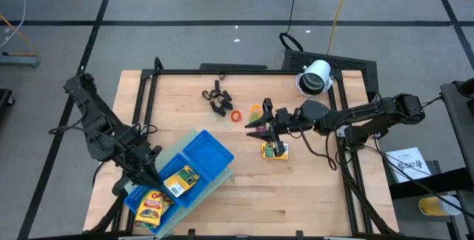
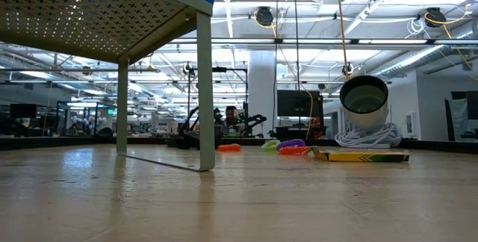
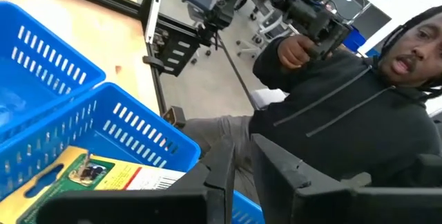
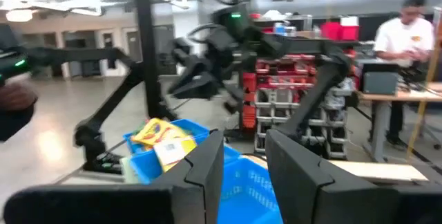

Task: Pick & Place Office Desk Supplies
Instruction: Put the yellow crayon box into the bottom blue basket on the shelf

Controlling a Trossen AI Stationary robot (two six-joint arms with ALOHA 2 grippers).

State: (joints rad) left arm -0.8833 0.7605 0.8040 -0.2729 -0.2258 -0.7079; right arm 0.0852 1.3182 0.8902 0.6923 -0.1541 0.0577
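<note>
In the blue tray [image 1: 211, 150], two yellow packs [image 1: 181, 180]; left hand [image 1: 148, 167] is above it, empty.

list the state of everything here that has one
left gripper: slightly open, empty, above blue tray
blue tray: level on a metal stand, two yellow packs inside
right gripper: open, empty
third yellow pack: flat on table
rings: loose on table
black clips: loose on table
white cylinder: lying on its side
</note>
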